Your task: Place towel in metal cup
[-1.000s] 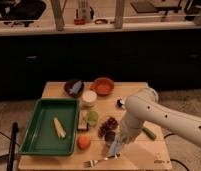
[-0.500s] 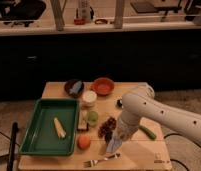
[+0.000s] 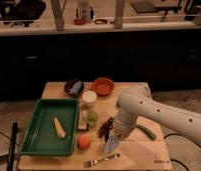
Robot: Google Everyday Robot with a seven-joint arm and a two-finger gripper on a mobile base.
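Gripper (image 3: 114, 135) points down at centre-bottom of the frame, at the tip of a white arm (image 3: 159, 117) that stretches to the right edge. It is clenched. Directly under it, hanging from its fingers, we see the pale blue-grey towel (image 3: 111, 146) above the wooden table (image 3: 144, 152). A small dark mark (image 3: 157, 161) at the table's lower right corner is too small for us to read.

Bare wood runs from the towel to the table's right edge. The front edge is close below, with a fork (image 3: 101, 160) lying along it just under the towel.

Left of the towel sits an orange fruit (image 3: 84, 142), and beyond it a green tray (image 3: 41, 131) holding a yellow piece (image 3: 59, 128). A dark cluster (image 3: 106, 125) lies just beside the gripper to its upper left, with a green fruit (image 3: 92, 116) past that. A green pod (image 3: 146, 132) lies under the arm to the right. Farther up stand a white cup (image 3: 89, 97), a dark bowl (image 3: 73, 88) and an orange bowl (image 3: 103, 86).
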